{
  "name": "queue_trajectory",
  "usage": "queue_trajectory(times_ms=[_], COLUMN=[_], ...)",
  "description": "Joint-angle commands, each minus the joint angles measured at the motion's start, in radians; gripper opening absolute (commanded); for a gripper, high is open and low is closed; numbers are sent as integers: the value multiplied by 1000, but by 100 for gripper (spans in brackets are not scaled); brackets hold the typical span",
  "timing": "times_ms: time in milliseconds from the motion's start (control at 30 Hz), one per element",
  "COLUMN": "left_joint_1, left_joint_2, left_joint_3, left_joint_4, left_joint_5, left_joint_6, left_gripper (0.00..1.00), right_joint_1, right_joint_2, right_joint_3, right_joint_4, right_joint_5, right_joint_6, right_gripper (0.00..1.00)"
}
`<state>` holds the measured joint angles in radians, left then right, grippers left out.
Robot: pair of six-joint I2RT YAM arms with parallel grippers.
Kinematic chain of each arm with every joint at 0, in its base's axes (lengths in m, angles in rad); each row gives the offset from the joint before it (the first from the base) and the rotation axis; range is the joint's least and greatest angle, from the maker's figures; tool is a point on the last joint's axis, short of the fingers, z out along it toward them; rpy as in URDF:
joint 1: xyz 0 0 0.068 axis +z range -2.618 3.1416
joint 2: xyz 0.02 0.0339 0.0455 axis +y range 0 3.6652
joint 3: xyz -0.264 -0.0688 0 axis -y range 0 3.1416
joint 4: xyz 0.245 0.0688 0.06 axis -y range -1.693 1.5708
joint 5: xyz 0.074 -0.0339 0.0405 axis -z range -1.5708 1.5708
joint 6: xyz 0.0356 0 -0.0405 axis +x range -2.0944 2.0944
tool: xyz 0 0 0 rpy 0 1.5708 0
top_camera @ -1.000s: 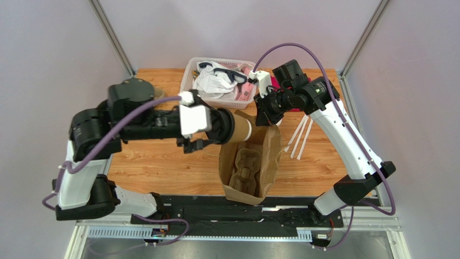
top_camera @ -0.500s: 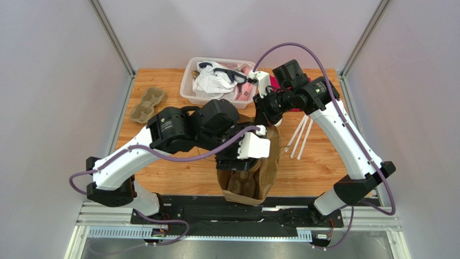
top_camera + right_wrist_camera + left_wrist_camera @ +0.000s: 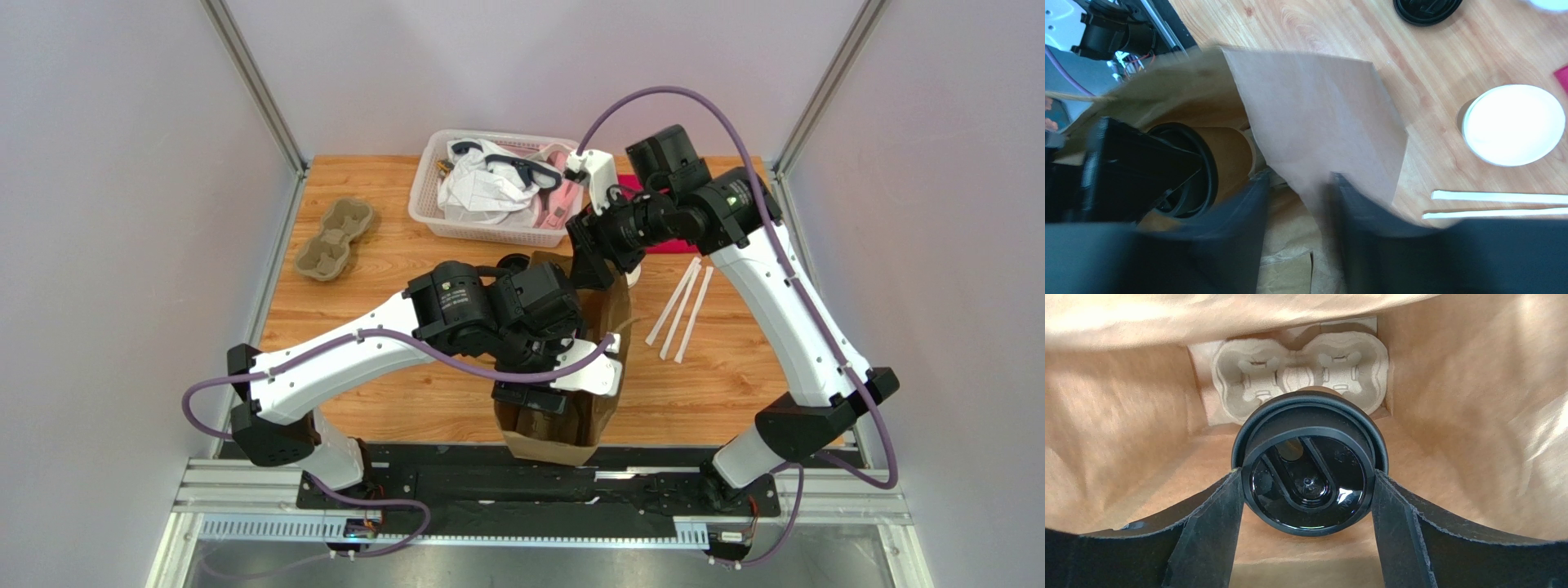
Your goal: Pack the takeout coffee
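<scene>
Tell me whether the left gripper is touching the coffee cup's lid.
Touching. The left wrist view shows the left gripper with a finger pressed against each side of the black lid, no gap visible.

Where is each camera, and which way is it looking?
Top camera: above and behind, looking down on the table; left arm and right arm show.
Left wrist: above the open paper bag, facing its bottom, at the coffee cup in the left gripper, pulp tray beyond.
Right wrist: above the bag's rim, facing down; the blurred right gripper shows.
Shared: both wrist views show the cup and the bag.
</scene>
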<state>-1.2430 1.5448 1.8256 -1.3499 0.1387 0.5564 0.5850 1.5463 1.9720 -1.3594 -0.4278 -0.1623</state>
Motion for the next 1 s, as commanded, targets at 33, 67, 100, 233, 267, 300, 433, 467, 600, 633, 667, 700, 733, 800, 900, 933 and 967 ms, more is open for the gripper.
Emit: queue_trajectory(times_ms=[33, 67, 100, 233, 267, 300, 433, 467, 600, 633, 667, 700, 733, 800, 900, 933, 967], left_joint_1=[-6, -6, -6, -6, -6, -6, -6, -6, -6, -6, -6, -7, -6, -4, 11, 29, 39], left_joint_2=[-9, -8, -5, 11, 12, 17, 23, 23, 26, 26, 23, 23, 18, 3, -28, -32, -40], left_joint_3=[47, 52, 60, 77, 77, 77, 83, 84, 74, 74, 72, 69, 67, 46, 11, 8, 6], left_joint_4=[-29, -32, -35, -64, -66, -64, -77, -77, -81, -86, -89, -91, -92, -89, -81, -84, -89], left_joint_5=[56, 59, 64, 91, 93, 93, 93, 91, 88, 88, 88, 82, 78, 52, 36, 36, 35], left_joint_6=[100, 109, 125, 149, 152, 158, 166, 166, 162, 158, 157, 157, 155, 161, 171, 171, 172], left_gripper=[11, 11, 12, 12, 12, 11, 11, 11, 11, 11, 11, 11, 11, 11, 10, 10, 10], right_joint_1=[-20, -20, -17, -14, -10, 2, 33, 38, 65, 68, 70, 72, 72, 72, 68, 68, 68], right_joint_2=[17, 20, 24, 29, 28, 28, 47, 60, 116, 130, 152, 162, 172, 185, 161, 147, 135], right_joint_3=[185, 217, 226, 235, 220, 206, 157, 157, 160, 163, 166, 171, 185, 195, 194, 179, 171], right_joint_4=[-164, -156, -147, -72, -34, -11, 77, 89, 102, 102, 94, 89, 82, 56, 23, 13, 3], right_joint_5=[-35, -48, -51, -65, -65, -63, -28, -25, -6, 10, 20, 29, 52, 75, 93, 107, 116], right_joint_6=[-190, -225, -253, -411, -434, -457, -536, -551, -562, -562, -559, -551, -545, -530, -494, -476, -465], right_gripper=[85, 89, 95, 99, 99, 100, 100, 99, 91, 89, 83, 78, 72, 46, 15, 10, 0])
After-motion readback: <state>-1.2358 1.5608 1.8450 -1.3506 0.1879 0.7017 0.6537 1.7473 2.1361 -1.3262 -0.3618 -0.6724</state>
